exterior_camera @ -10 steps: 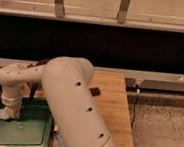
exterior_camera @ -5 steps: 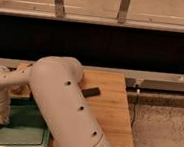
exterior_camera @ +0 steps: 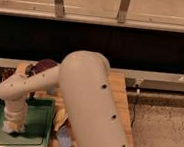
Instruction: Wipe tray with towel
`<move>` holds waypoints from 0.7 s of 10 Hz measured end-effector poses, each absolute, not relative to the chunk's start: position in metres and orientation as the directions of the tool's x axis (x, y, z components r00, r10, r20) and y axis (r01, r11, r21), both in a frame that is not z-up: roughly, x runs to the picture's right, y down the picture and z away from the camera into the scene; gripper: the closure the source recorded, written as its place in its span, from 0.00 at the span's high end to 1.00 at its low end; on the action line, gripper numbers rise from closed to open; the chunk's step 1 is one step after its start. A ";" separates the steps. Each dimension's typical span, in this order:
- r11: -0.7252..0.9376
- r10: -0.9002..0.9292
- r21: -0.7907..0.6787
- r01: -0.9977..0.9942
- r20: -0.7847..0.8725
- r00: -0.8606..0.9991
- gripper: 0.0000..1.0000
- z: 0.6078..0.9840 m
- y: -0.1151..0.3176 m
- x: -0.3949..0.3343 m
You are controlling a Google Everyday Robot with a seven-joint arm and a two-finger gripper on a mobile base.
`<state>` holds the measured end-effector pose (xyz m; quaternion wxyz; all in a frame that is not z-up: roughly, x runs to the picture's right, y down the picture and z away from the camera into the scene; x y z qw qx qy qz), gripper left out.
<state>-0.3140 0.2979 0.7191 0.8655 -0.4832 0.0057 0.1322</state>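
Observation:
A green tray (exterior_camera: 38,132) lies on the wooden table (exterior_camera: 120,99) at the lower left. A crumpled white towel (exterior_camera: 12,127) rests on the tray's left half. My gripper (exterior_camera: 14,123) points straight down at the end of the white forearm, shut on the towel and pressing it against the tray floor. The large white upper arm (exterior_camera: 89,103) fills the middle of the view and hides much of the table.
A yellow packet (exterior_camera: 61,117) and a blue item (exterior_camera: 65,138) lie just right of the tray. A dark round object (exterior_camera: 43,66) sits at the table's back left. A grey rail (exterior_camera: 160,82) runs behind, and speckled floor (exterior_camera: 164,132) lies to the right.
The gripper and towel swept across the tray: toward the left edge half a second ago, now back to the right and nearer the front. The upper arm shifted with it.

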 end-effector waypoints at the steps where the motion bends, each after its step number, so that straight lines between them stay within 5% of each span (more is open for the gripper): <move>1: 0.493 0.245 -0.826 -0.272 -0.168 0.955 0.00 0.718 0.297 -0.295; 7: 0.491 0.285 -0.800 -0.344 -0.226 0.932 0.00 0.759 0.250 -0.255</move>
